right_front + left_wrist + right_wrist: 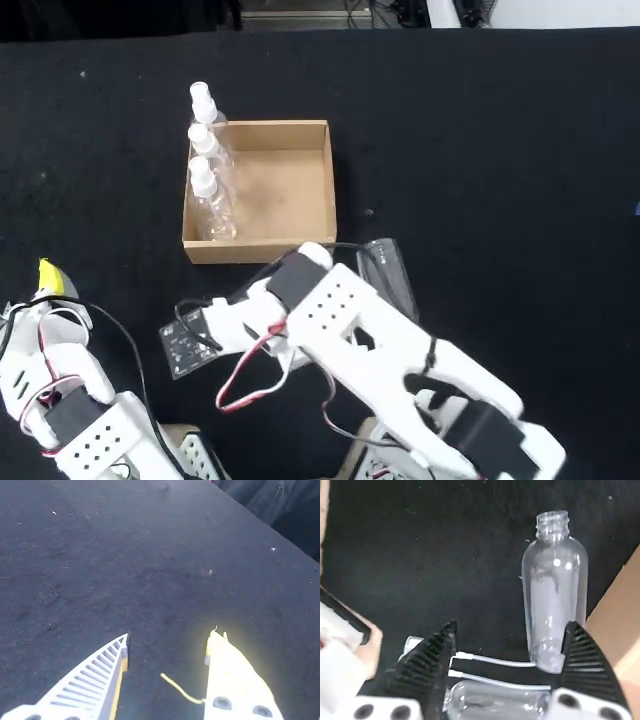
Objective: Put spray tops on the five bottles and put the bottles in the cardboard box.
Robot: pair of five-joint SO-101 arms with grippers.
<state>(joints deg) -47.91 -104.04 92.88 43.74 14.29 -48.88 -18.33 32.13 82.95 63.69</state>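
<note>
Bottles with spray tops (pixel 212 205) stand three in a row along one wall of the cardboard box (pixel 285 190), kept tight to that side, we judge, so the bare floor beside them can take the last two. Those two are not capped yet. An open-necked bottle (pixel 552 595) lies on its side on the table (pixel 445 540) just beside a box wall, its neck pointing away from the right claw (pixel 510 627), and a second bare bottle (pixel 495 700) lies close under that claw. Between them lie two thin white tubes (pixel 492 662), which we take for the stems of loose spray tops. The right claw is spread wide with nothing in it, its jaws straddling the tubes and the base of the lying bottle, placed, we think, for a pick-up. The left claw (pixel 170 636) is also spread, holding nothing, over bare table well apart from the box.
</note>
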